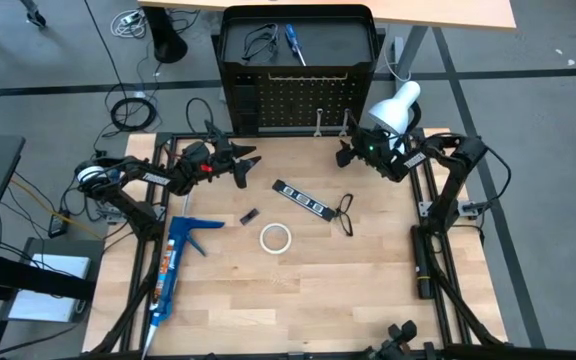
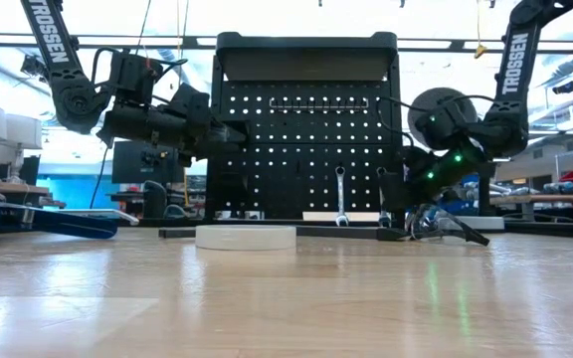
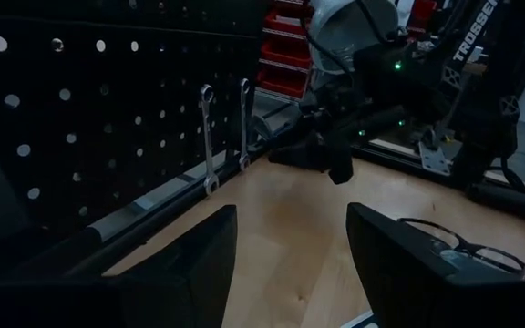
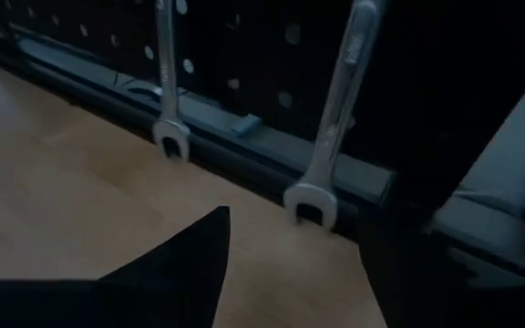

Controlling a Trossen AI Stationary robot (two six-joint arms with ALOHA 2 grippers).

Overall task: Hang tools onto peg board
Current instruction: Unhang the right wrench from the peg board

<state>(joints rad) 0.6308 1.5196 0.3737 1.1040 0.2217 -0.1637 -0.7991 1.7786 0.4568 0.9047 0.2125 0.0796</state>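
White tape ring (image 2: 246,237) lies before the peg board (image 2: 306,149); both open, empty hands, left hand (image 1: 246,163) and right hand (image 1: 345,152), hover near its wrenches (image 4: 331,118).

Only readable text is the white "TROSSEN" lettering on both dark robot arms (image 2: 53,40) (image 2: 513,62); nothing else is legible.

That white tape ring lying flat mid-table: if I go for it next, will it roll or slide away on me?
The tape ring lies flat on the wooden table, so it probably won't roll unless tipped on edge. It looks light, and the smooth wood may let it skid when nudged. Its open centre should suit one finger inside, one outside.
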